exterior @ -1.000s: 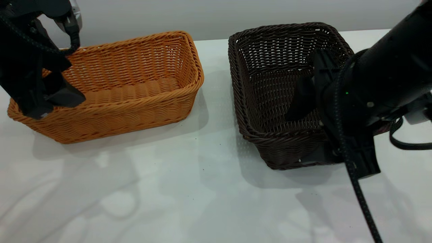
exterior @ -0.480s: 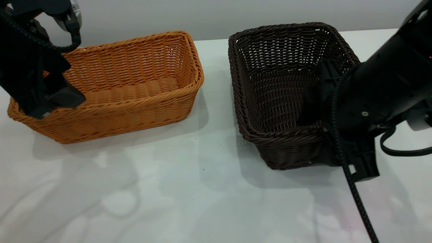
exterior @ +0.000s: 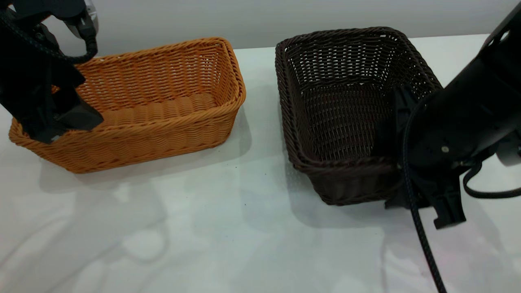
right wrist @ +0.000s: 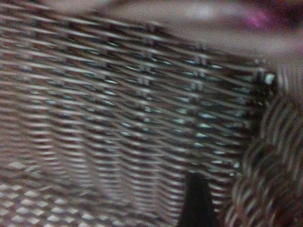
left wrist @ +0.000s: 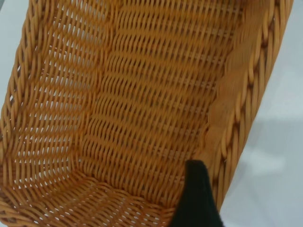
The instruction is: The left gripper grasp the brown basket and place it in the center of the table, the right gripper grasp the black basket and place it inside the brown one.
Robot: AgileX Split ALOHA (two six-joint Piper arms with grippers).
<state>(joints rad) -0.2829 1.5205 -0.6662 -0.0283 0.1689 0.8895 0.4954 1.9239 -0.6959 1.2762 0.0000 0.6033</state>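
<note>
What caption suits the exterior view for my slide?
Left end effector at the brown basket's end; right end effector straddling the black basket's near corner.

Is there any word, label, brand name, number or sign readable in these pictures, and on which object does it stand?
None: no readable text in any view.
Orange-tan rectangular woven wicker basket: plain weave, no label.
Dark brown-black rectangular woven wicker basket: plain weave, no label.
Black left gripper and black right gripper: no visible marking.
Plain white tabletop: bare, no print.
</note>
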